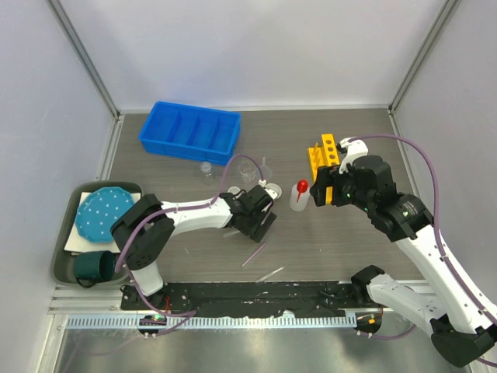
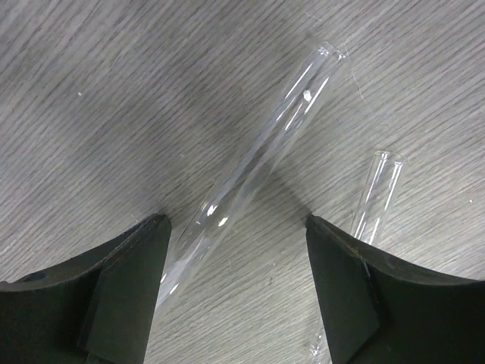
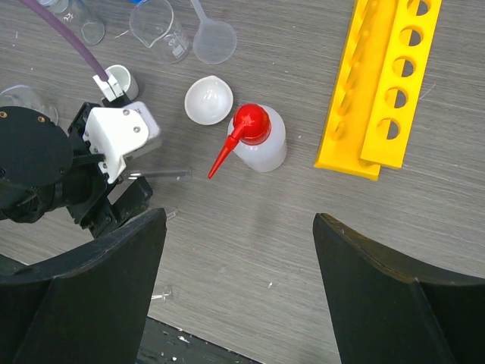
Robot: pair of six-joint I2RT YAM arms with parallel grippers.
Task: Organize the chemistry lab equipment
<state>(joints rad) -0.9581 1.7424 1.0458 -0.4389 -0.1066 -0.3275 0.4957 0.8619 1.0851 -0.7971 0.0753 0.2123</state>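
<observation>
Left claw (image 2: pixel 236 227): jaws wide, astride tube (image 2: pixel 258 163) near bottle (image 3: pixel 258 140) | Right claw (image 3: pixel 239 227): jaws wide, holding nothing, by bottle | Rack (image 3: pixel 379 83): beside bottle, on worktop (image 3: pixel 265 250)

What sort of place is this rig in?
Probably a robot test cell dressed as a chemistry bench: plain white walls around a tabletop, a yellow holed rack, a red-capped squeeze bottle, loose glass tubes.

Left arm (image 1: pixel 194 211) and right arm (image 1: pixel 436 250), on the black base plate (image 1: pixel 256 294), have white links, black joints and purple cables (image 3: pixel 67 38). The fingers (image 3: pixel 91 296) are black wedges; the left wrist housing (image 3: pixel 121 136) is white, with screws.
</observation>
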